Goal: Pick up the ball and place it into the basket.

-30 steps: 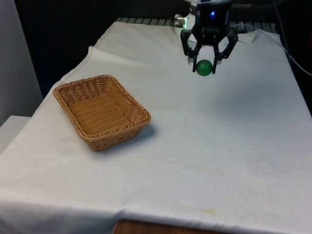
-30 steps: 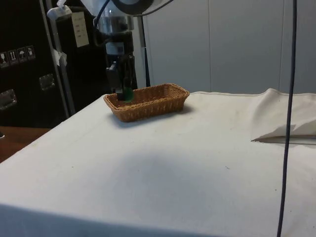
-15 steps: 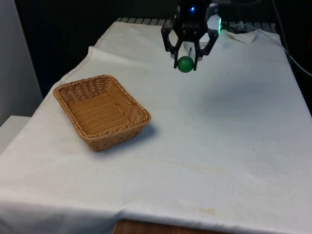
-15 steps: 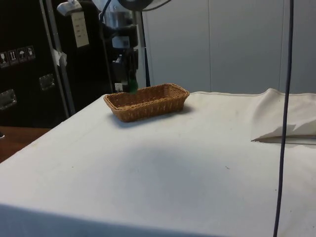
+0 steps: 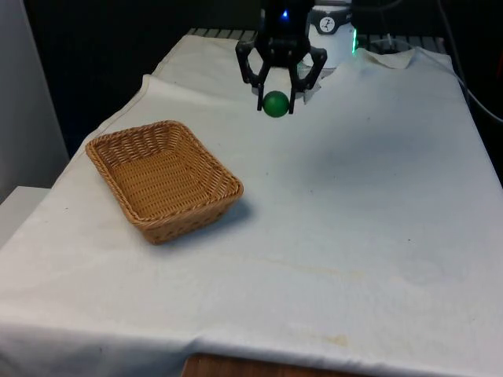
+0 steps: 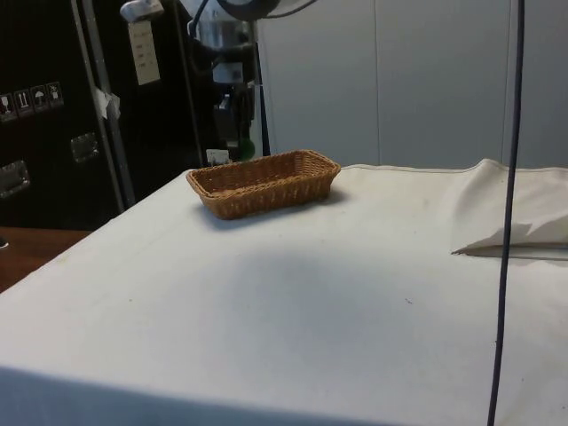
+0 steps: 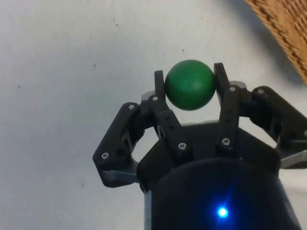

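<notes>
Carrying the small green ball (image 5: 276, 104) calls for a steady clamp and enough height to clear the rim of the brown woven wicker basket (image 5: 162, 177) before any release. Best to travel toward the front view's left and nearer, stopping squarely over the basket's open middle rather than its far wall, then lowering a little so the ball drops short and does not bounce out. Round and smooth, so likely to roll if let go over the white cloth-covered table (image 5: 377, 236) instead.

Held in the air above the far part of the table, pinched between the two fingertips of the black two-finger gripper (image 5: 277, 100), with one fingertip on each side and most of the ball's face left bare, as the wrist view confirms (image 7: 190, 85). Clenched on the ball, then, with the gripper (image 7: 191, 88) pointing down. Well apart from the basket, which sits toward the front view's left and nearer; a corner of its weave (image 7: 283, 28) just beside the gripper in the wrist view.
</notes>
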Available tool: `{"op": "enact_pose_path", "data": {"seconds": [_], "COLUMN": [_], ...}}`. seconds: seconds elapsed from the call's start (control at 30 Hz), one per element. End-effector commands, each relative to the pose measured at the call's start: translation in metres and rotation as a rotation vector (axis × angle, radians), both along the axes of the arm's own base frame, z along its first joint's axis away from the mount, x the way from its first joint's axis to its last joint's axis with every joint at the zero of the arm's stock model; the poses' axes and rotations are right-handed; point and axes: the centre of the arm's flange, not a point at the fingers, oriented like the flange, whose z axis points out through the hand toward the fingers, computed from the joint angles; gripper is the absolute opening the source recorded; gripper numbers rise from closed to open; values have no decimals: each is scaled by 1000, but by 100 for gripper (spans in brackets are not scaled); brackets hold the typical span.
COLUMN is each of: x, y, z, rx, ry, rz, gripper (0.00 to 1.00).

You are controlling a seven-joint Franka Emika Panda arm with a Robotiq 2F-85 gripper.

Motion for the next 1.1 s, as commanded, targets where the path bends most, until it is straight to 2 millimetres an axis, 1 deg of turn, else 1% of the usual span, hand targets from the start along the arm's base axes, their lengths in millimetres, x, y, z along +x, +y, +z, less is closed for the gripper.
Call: {"op": "enact_pose_path", "data": {"seconds": [0.0, 0.1, 0.13, 0.17, 0.33, 0.37, 0.43, 0.47, 0.5, 0.77, 0.8, 0.87, 0.9, 1.07], "x": [0, 0, 1, 1, 3, 4, 5, 6, 4, 20, 19, 22, 23, 24], "y": [-2, -10, -16, -17, -31, -38, -43, -47, -45, -72, -69, -77, -83, -97], "z": [-3, -8, -12, -13, -22, -26, -29, -29, -31, -30, -30, -31, -32, -40], "rx": [12, 18, 23, 13, 33, 35, 36, 35, 26, 6, -2, -5, -15, -30], "ry": [-14, -25, -31, -22, -44, -50, -55, -58, -50, -62, -63, -63, -61, -62], "rz": [7, 8, 9, 5, 3, 3, 2, 1, -2, -4, -7, -4, -5, -9], "gripper": [1, 1, 1, 1, 1, 1, 1, 1, 1, 1, 1, 1, 1, 1]}}
